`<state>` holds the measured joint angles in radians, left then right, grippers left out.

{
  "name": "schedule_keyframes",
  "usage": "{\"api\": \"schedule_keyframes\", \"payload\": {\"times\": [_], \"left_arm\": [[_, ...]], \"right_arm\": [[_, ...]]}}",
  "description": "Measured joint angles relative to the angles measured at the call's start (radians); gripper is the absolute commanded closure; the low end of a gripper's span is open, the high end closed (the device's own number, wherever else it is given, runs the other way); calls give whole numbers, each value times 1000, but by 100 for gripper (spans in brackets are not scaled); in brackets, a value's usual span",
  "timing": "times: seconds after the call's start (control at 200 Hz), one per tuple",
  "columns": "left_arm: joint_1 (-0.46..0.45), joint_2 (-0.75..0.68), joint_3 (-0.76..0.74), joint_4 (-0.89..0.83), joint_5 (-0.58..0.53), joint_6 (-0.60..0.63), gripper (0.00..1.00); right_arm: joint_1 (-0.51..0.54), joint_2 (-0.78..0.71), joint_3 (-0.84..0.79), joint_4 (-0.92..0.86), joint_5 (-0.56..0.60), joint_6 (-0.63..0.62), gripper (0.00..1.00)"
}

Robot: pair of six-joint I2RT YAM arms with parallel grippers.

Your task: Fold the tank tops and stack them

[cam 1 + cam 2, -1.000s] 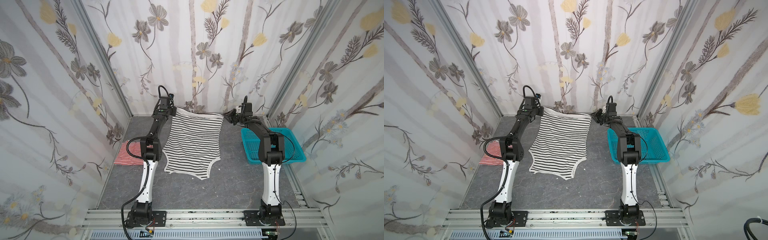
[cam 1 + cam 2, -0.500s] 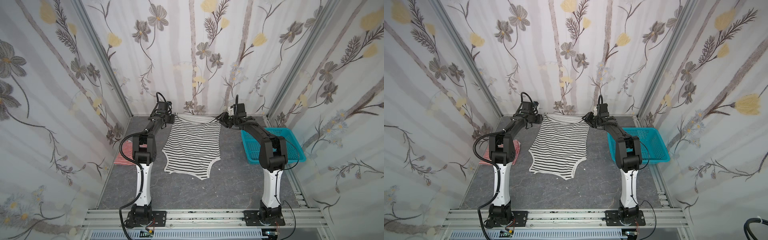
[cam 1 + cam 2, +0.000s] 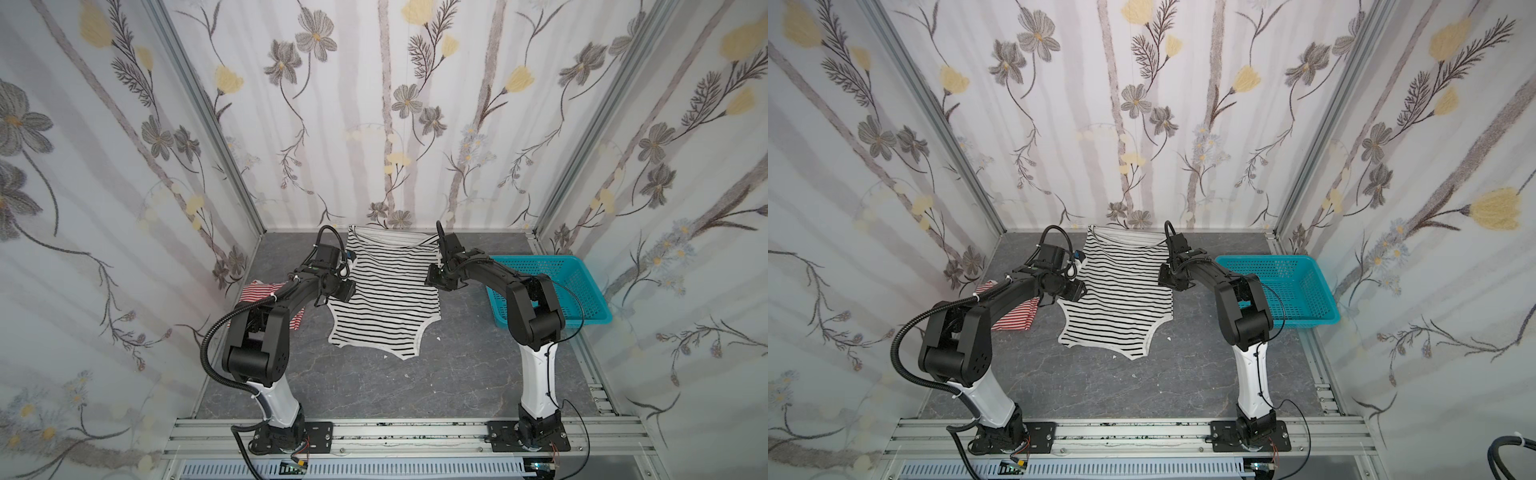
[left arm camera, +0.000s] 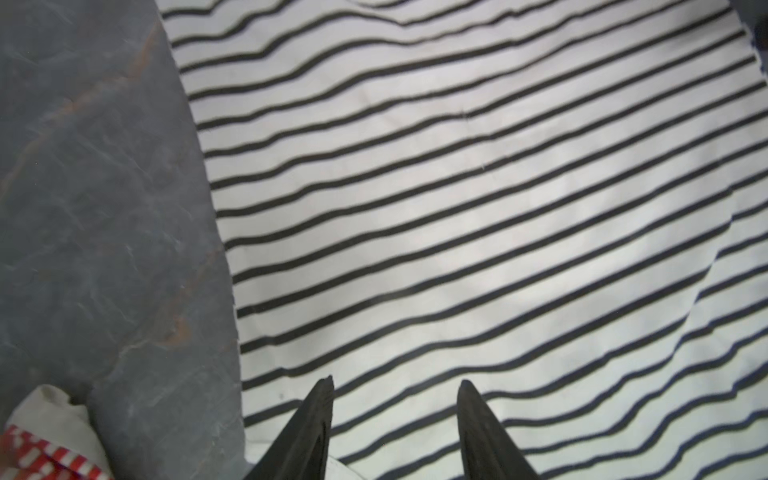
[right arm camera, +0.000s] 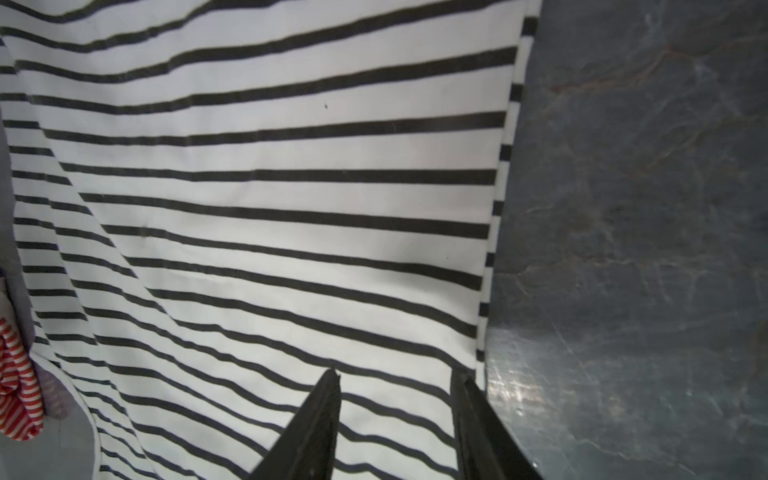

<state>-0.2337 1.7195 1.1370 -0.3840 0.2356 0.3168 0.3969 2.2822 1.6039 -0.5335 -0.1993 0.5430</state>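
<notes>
Plainly left pincer (image 4: 397, 380) and right pincer (image 5: 395, 372) gape empty (above the black-striped top (image 3: 386, 291)).

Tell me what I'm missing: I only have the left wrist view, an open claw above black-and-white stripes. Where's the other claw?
Observer: The right claw is open as well, over the opposite side edge of the black-and-white top.
Operator: Is that top folded yet?
Observer: No. In both top views it lies spread out, unfolded, mid-table.
Operator: And the red one?
Observer: The red-striped top lies folded to its left, apart from it, partly hidden behind the left arm.
</notes>
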Motion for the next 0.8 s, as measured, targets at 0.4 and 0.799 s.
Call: {"api": "schedule_keyframes", "payload": {"times": [0.4,0.799], "left_arm": [[-42,1,-108,6,-96,100,50],[-28,139,-6,28,-250,199,50]], "right_arm": [[55,-1,-56,27,25,-6,55],[102,-144,-289,103,77,-3,56]]}}
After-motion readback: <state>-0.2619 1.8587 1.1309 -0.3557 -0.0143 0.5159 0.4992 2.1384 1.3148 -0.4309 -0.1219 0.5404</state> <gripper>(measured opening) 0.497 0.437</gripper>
